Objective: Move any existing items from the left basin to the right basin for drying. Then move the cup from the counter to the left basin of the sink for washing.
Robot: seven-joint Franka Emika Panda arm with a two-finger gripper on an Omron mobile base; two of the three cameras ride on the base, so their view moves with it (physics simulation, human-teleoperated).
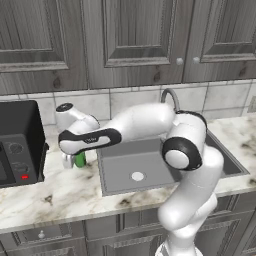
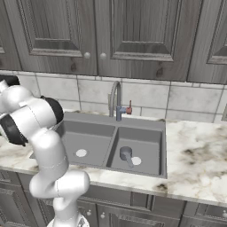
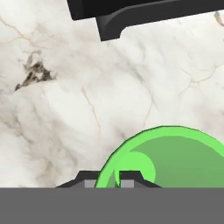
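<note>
Nearest the hand camera, the green cup [image 3: 175, 157] sits open-mouthed just under the gripper [image 3: 109, 183], its rim running between the two finger tips [image 3: 90, 184], so one tip looks to be inside the mouth and one outside. You cannot tell whether they are pinching the wall yet; check for contact before lifting. Grip the rim squarely: the cup tapers and looks slick, so a shallow bite could slip. It stands on the counter [image 1: 70, 187], left of the sink [image 2: 162, 148], near the black appliance [image 1: 17, 142]. Lift straight up, clear of that, then carry right to the left basin [image 2: 88, 142]. Farther right, the grey metal cup [image 2: 126, 154] already lies in the right basin [image 2: 148, 144].
</note>
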